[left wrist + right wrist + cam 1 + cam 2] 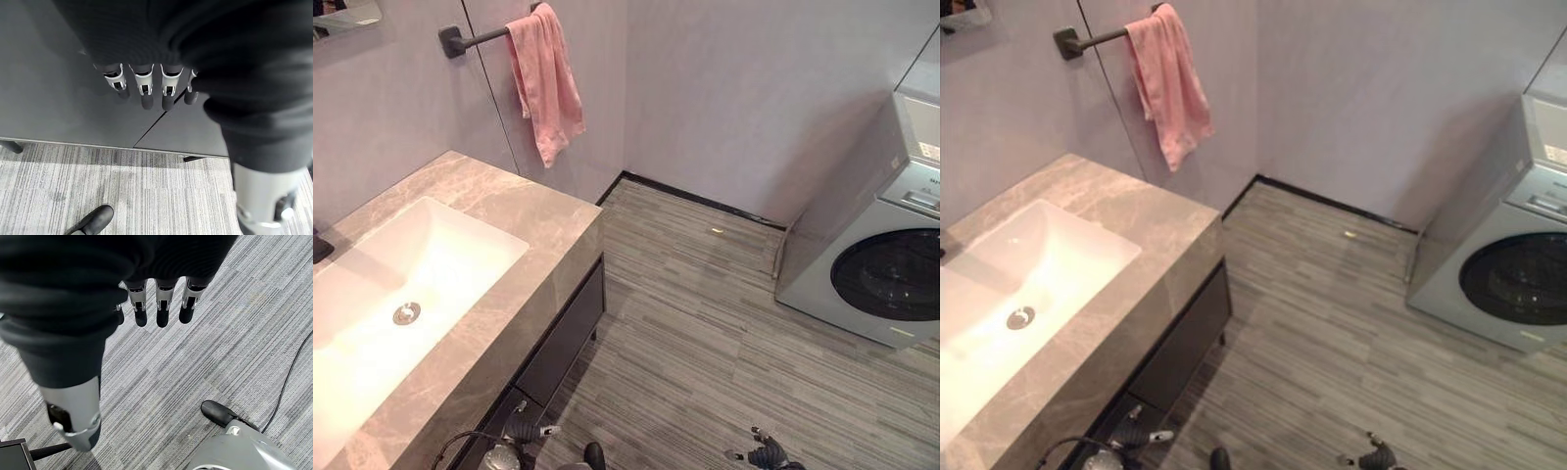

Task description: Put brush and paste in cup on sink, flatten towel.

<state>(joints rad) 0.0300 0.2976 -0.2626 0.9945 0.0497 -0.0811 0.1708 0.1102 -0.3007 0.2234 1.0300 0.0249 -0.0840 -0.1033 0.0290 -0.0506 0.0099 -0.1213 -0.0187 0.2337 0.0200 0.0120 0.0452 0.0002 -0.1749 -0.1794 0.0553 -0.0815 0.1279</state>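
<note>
A pink towel hangs bunched and crooked over a dark wall bar above the far end of the grey stone counter. The white sink basin is sunk into that counter, with a metal drain. My left hand hangs low beside the dark cabinet front, fingers relaxed and holding nothing. My right hand hangs over the striped floor, its fingers straight and empty.
A black tap stands at the basin's left edge. A silver washing machine with a dark round door stands at the right wall. Striped grey floor spreads between the counter and the machine. A small scrap lies near the far wall.
</note>
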